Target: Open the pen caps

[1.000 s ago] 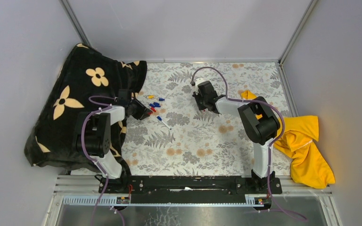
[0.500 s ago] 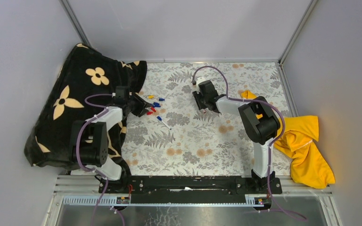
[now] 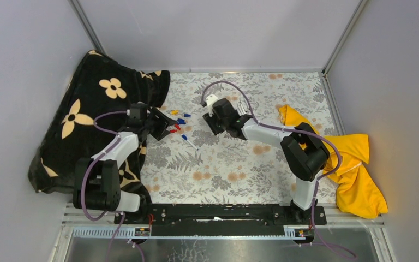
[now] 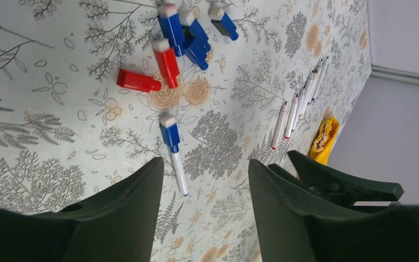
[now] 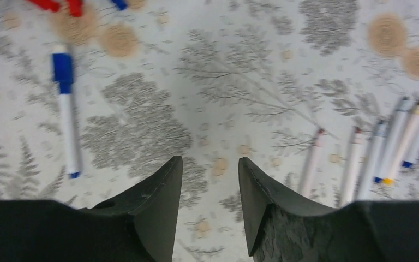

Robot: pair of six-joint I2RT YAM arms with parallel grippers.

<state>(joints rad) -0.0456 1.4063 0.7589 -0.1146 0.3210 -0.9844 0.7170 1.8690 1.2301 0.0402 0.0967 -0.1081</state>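
Left wrist: pen (image 4: pixel 178 169) lies near-vertical in frame, blue cap (image 4: pixel 169 136) uppermost.

Blue, red pen caps (image 4: pixel 166 63) clustered loose, blue-capped pen (image 4: pixel 174 155) nearby, other pens (image 4: pixel 279 125) seemingly uncapped

Table (image 3: pixel 240 180) layout, overhead.
Blue, red and yellow pen caps (image 3: pixel 178 121) clustered left of centre, just beside left gripper (image 3: pixel 166 128); blue-ended pen (image 3: pixel 190 141) just nearer; right gripper (image 3: pixel 210 123) to right, apart.
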